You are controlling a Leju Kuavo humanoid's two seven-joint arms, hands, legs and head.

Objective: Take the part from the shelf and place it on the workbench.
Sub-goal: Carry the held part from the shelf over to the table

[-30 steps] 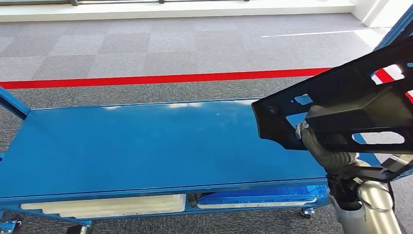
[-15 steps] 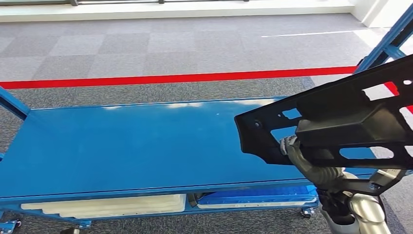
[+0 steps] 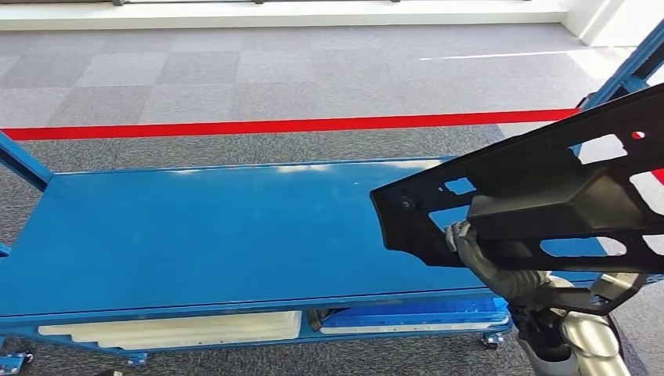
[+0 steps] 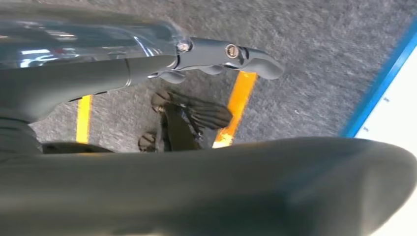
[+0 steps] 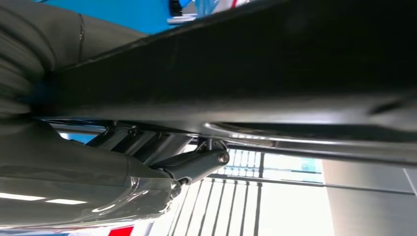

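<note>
Black part (image 3: 540, 196) in right robot hand (image 3: 501, 270), over workbench (image 3: 219, 235) right edge.

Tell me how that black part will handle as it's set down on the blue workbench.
The black part probably stays stiff: it juts out unsupported without sagging. Its cutouts suggest it is light for its size. Being long and gripped by the right hand near one spot, it may swing or tip.

Matt black plastic part (image 3: 548, 196); glossy blue painted metal workbench (image 3: 219, 235).
</note>
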